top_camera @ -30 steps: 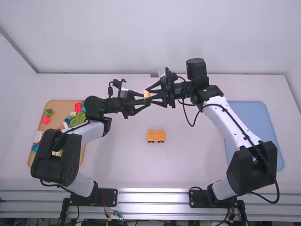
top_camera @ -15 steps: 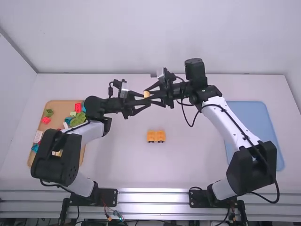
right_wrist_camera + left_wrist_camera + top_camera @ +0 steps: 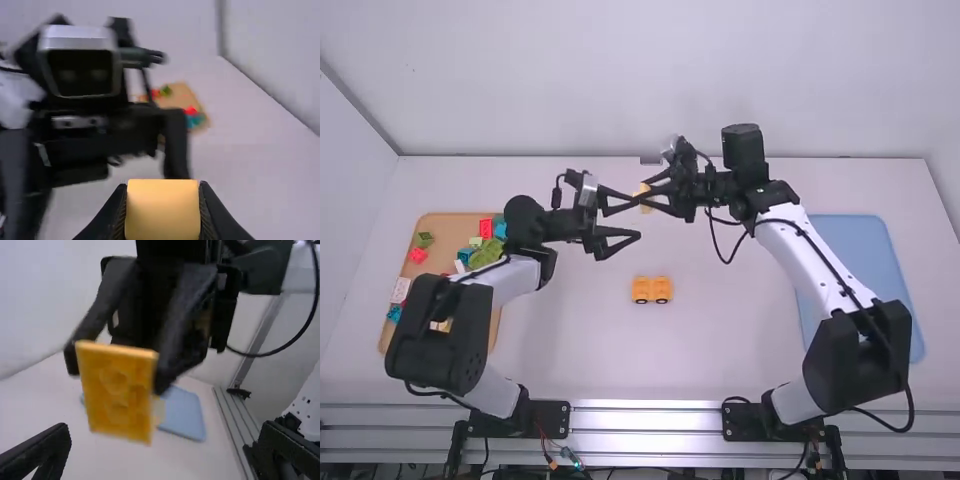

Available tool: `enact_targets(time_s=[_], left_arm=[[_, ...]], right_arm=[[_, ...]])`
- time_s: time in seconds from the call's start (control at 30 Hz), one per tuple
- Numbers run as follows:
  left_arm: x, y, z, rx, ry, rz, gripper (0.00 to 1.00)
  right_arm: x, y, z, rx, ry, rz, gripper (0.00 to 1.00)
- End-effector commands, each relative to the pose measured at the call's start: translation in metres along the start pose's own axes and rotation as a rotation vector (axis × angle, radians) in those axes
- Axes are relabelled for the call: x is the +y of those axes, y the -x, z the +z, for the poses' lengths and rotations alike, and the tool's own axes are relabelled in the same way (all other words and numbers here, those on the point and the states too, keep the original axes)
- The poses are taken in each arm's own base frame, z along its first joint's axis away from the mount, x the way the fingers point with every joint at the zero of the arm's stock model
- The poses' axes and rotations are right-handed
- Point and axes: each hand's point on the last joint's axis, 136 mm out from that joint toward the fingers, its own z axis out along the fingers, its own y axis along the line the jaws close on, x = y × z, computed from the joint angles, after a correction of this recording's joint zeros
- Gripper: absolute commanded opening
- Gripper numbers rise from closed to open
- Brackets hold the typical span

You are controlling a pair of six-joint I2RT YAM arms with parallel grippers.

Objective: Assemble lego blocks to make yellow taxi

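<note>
evidently, the right gripper, at the upper middle of the high view, was clenched on one yellow block, a finger at each of its two sides. just left of it, the left gripper was empty, its two fingers spread apart. nearer the frame's centre, one yellow car body with two dark wheels showing sat on the white table. farther out were one tan tray at the left, with at least two red blocks in it, and one blue mat at the right.
</note>
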Motion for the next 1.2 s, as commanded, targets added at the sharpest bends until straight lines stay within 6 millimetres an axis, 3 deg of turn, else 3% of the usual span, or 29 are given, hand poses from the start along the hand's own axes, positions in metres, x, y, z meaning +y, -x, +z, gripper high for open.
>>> enact_targets(time_s=[0.0,0.03,0.2,0.23,0.33,0.37,0.43,0.5,0.6,0.67,0.77,0.87,1.17], left_arm=[[0.014,-0.004,-0.008,0.018,0.038,0.089,0.99],[0.019,-0.007,-0.010,0.020,0.060,0.077,0.99],[0.077,-0.029,-0.034,0.035,0.356,-0.057,1.00],[0.089,-0.033,-0.040,0.036,0.428,-0.083,0.99],[0.101,-0.036,-0.046,0.033,0.505,-0.107,0.99],[0.104,-0.037,-0.047,0.031,0.522,-0.114,0.99],[0.104,-0.036,-0.048,0.029,0.524,-0.112,1.00],[0.104,-0.036,-0.048,0.029,0.525,-0.111,0.99],[0.104,-0.037,-0.047,0.032,0.522,-0.110,0.99],[0.104,-0.037,-0.047,0.032,0.523,-0.112,0.99],[0.104,-0.037,-0.047,0.032,0.522,-0.115,0.99],[0.104,-0.037,-0.047,0.032,0.522,-0.115,0.99],[0.103,-0.038,-0.047,0.032,0.522,-0.120,0.99]], right_arm=[[-0.043,-0.007,-0.019,0.076,-0.291,0.083,0.01],[-0.046,-0.013,-0.020,0.099,-0.318,0.101,0.01],[-0.057,-0.081,-0.034,0.366,-0.540,0.303,0.04],[-0.058,-0.101,-0.038,0.434,-0.613,0.400,0.05],[-0.060,-0.140,-0.042,0.526,-0.739,0.570,0.07],[-0.060,-0.166,-0.044,0.575,-0.808,0.663,0.09],[-0.062,-0.184,-0.045,0.596,-0.846,0.719,0.09],[-0.065,-0.217,-0.045,0.614,-0.890,0.835,0.04],[-0.068,-0.244,-0.041,0.577,-0.887,0.999,0.03],[-0.071,-0.253,-0.038,0.523,-0.886,1.102,0.01],[-0.073,-0.270,-0.044,0.336,-0.951,1.525,0.00],[-0.066,-0.282,-0.048,0.252,-0.955,1.797,0.00],[-0.051,-0.313,-0.058,0.051,-1.123,2.288,0.00]])
